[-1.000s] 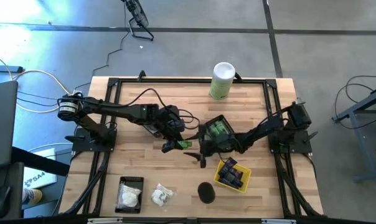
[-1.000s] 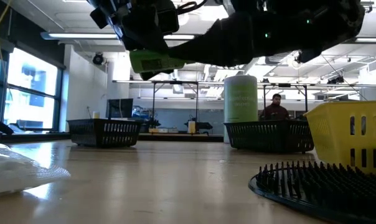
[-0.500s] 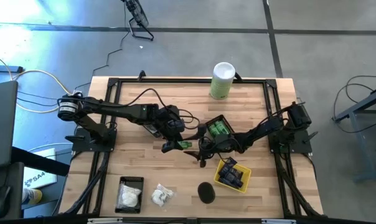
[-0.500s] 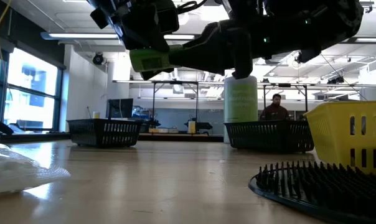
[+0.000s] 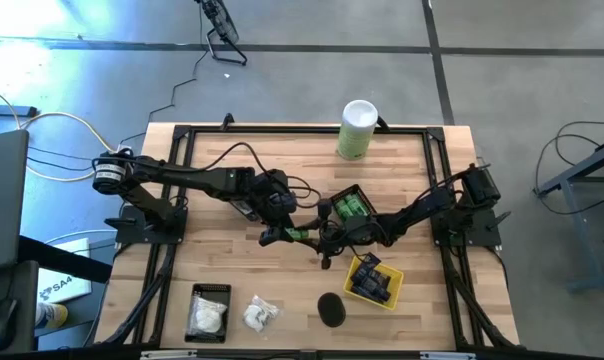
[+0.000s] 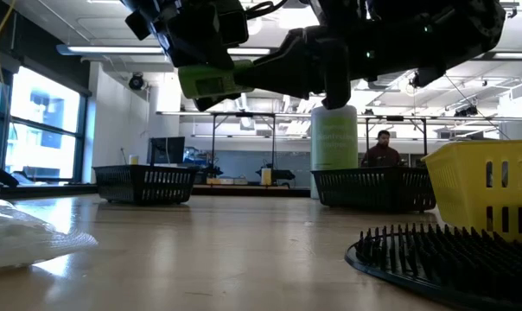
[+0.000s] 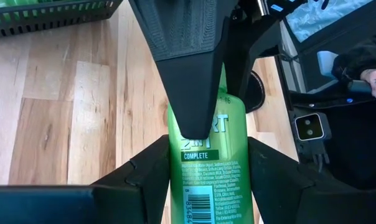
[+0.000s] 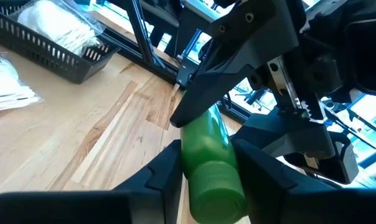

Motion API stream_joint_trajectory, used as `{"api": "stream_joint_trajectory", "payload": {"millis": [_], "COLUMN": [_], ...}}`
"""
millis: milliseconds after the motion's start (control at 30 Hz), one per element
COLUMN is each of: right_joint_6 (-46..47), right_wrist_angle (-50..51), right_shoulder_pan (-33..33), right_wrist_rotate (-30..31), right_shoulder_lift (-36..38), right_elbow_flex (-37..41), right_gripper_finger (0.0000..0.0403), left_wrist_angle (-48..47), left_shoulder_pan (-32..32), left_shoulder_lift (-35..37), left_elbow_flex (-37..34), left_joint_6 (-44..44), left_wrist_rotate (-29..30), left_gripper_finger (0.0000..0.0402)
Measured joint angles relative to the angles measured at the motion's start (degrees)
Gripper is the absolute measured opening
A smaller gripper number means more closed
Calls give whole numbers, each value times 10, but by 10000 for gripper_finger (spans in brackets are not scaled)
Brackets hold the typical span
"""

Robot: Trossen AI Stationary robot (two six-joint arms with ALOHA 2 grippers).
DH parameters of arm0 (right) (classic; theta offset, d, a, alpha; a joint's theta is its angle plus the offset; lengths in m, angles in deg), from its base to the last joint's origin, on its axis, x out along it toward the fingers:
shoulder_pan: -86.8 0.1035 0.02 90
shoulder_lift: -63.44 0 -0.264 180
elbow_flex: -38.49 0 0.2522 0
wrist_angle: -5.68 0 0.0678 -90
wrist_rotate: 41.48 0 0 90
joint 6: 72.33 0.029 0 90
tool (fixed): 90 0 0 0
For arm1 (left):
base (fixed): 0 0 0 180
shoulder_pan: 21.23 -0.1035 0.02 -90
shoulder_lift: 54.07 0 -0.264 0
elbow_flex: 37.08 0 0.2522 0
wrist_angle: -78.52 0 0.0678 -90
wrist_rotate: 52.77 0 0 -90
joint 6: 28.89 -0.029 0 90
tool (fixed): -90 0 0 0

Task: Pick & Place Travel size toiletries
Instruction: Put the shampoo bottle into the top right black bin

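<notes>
At the worktop's (image 5: 222, 170) near edge, left of centre, a black basket (image 5: 209, 312) holds a white packet (image 5: 209, 318), and a second white packet (image 5: 259, 316) lies loose just right of it. Further right along that edge a flat black disc (image 5: 330, 308) sits on the wood, and just beyond it, to the right, a yellow basket (image 5: 373, 281) holds dark tubes (image 5: 375, 279). In the middle of the worktop, raised well above the surface, both arms meet on one green bottle (image 5: 300, 235). The left end effector (image 5: 279, 232) is clamped on the bottle's body, one finger on each side of the printed label, as its wrist view shows (image 7: 205, 163). The right end effector (image 5: 320, 240) reaches in from the right; its fingers (image 8: 165, 171) stand on either side of the bottle's ribbed cap end (image 8: 211, 169), right against it, though whether they are pressing it I cannot tell. In the low view the bottle (image 6: 211, 81) hangs sideways between the two dark grippers. Just beyond the meeting point, slightly right, another black basket (image 5: 348, 207) holds more green bottles (image 5: 351, 208). At the far edge, right of centre, a tall white-and-green canister (image 5: 357, 129) stands upright. In the room past the table a person (image 6: 383, 149) is seated.
</notes>
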Motion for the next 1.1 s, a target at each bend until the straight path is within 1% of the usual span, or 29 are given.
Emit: {"api": "stream_joint_trajectory", "payload": {"millis": [267, 467, 867, 967, 1100], "right_joint_6": [6, 6, 9, 14, 19], "right_wrist_angle": [-1, -1, -1, -2, -2], "right_shoulder_pan": [0, 1, 2, 2, 2], "right_wrist_rotate": [2, 3, 3, 3, 3], "right_shoulder_lift": [0, 0, 0, 0, 0], "right_elbow_flex": [0, 0, 0, 0, 0], "right_gripper_finger": [136, 122, 120, 123, 122], "left_wrist_angle": [0, 0, 2, 4, 9], "left_shoulder_pan": [0, 0, 0, 0, -1], "left_shoulder_lift": [0, 0, 0, 0, 0], "left_elbow_flex": [0, 0, 0, 0, 0], "left_joint_6": [-3, -2, -3, -5, -6], "left_wrist_rotate": [4, 5, 6, 7, 12], "left_gripper_finger": [182, 182, 183, 196, 230]}}
